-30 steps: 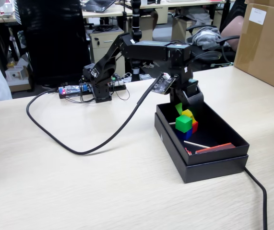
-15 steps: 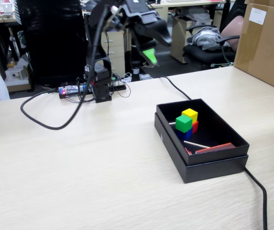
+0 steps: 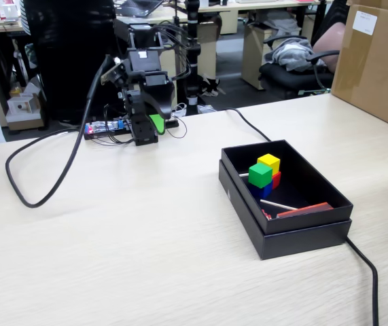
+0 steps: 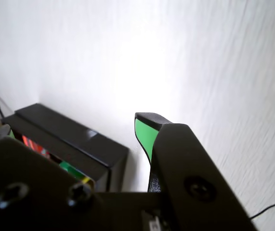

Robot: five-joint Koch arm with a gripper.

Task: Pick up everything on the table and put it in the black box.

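The black box sits on the right of the table in the fixed view. Inside it, a green cube rests on top of a blue cube, with a yellow cube and a red cube against them. My gripper is folded back over the arm's base, far left of the box, and holds nothing. In the wrist view the gripper stands open, its green-padded finger on the right. The black box shows beyond the jaws, with slivers of green and red inside.
A thick black cable loops across the left of the table, and another runs off the front right. A large brown carton stands at the back right. A white stick and a flat red piece lie in the box.
The arm has lifted away from the box and swung back left over its base, leaving the yellow cube in the box. The cable loop has been dragged left.
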